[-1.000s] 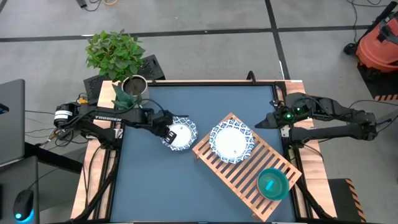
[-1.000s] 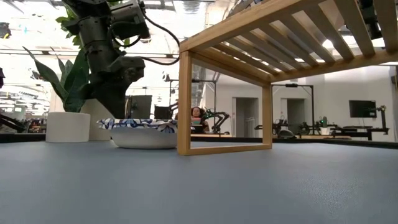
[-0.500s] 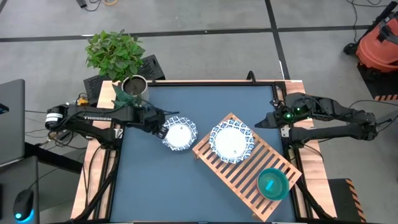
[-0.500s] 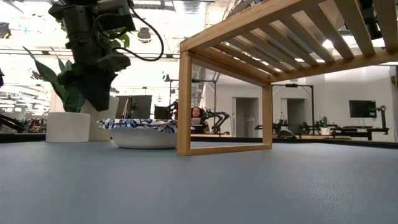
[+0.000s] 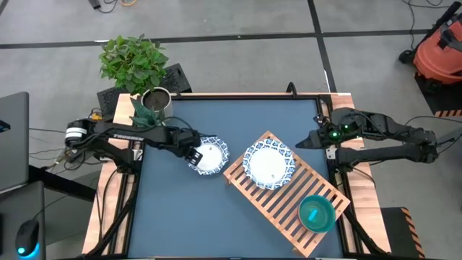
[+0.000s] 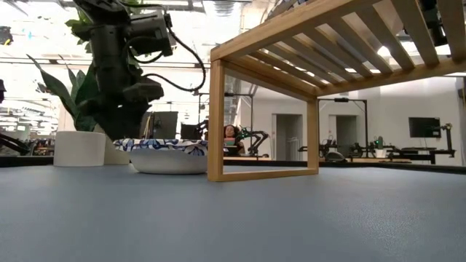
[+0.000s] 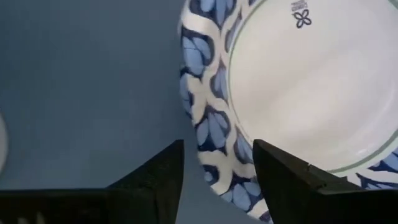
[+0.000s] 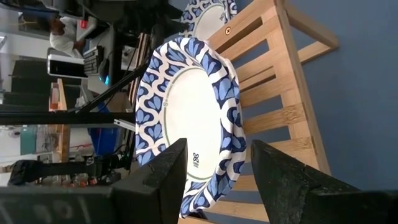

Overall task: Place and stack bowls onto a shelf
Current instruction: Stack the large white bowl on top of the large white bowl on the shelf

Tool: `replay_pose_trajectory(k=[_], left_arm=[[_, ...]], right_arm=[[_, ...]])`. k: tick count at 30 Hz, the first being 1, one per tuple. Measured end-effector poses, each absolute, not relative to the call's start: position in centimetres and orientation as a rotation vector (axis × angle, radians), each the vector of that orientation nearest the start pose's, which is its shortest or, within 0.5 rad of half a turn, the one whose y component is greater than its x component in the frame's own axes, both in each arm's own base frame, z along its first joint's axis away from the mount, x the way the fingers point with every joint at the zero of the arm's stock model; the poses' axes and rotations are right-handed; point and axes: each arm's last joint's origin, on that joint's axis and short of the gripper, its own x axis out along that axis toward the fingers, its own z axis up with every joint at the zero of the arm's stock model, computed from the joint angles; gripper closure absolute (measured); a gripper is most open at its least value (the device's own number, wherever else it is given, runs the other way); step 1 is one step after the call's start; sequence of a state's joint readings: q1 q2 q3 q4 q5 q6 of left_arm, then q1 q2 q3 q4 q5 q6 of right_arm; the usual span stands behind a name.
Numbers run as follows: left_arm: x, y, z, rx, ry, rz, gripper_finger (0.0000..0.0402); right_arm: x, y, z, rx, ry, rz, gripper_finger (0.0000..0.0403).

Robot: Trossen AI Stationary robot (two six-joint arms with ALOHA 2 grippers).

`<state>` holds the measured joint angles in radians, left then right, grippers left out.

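Note:
A white bowl with a blue patterned rim (image 5: 209, 157) rests on its base on the dark blue table, just left of the light-wood slatted shelf (image 5: 289, 198). A second such bowl (image 5: 268, 165) and a teal bowl (image 5: 316, 214) sit on the shelf's slats. My left gripper (image 5: 190, 153) is open above the left rim (image 7: 208, 140) of the table bowl, one finger on either side of the rim in the left wrist view; I see no touch. My right gripper (image 5: 309, 141) is open and empty at the table's right edge. The magenta and orange-red bowls are out of view.
A pale plant pot (image 5: 155, 101) with a green plant stands at the table's far left corner and also shows in the low view (image 6: 80, 148). The shelf's near leg (image 6: 215, 120) stands right beside the table bowl (image 6: 167, 154). Bare tabletop lies toward the near edge.
My left gripper has drawn back toward the table's left edge and up, then come back down toward the table bowl's left rim, and has opened from closed. The bowl has stayed where it was.

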<state>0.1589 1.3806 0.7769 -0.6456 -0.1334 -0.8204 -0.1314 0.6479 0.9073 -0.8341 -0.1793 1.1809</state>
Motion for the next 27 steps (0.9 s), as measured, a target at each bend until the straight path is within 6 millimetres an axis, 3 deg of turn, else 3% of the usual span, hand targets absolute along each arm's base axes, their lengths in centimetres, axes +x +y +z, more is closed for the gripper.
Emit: replay_pose_trajectory(k=[6, 13, 20, 27], left_arm=[[24.1, 4.2, 18.2, -0.751, 1.011, 0.713, 0.0243], [24.0, 4.2, 18.4, -0.780, 0.993, 0.725, 0.0285], [24.0, 4.2, 18.4, -0.789, 0.989, 0.730, 0.0301], [24.6, 4.3, 19.8, -0.753, 0.967, 0.727, 0.0340]], right_arm=[[11.1, -1.0, 33.1, 1.238, 0.528, -0.303, 0.0200], [11.1, -1.0, 33.1, 1.235, 0.530, -0.302, 0.0200], [11.1, -1.0, 33.1, 1.234, 0.531, -0.303, 0.0200], [11.1, -1.0, 33.1, 1.231, 0.532, -0.303, 0.0200]])
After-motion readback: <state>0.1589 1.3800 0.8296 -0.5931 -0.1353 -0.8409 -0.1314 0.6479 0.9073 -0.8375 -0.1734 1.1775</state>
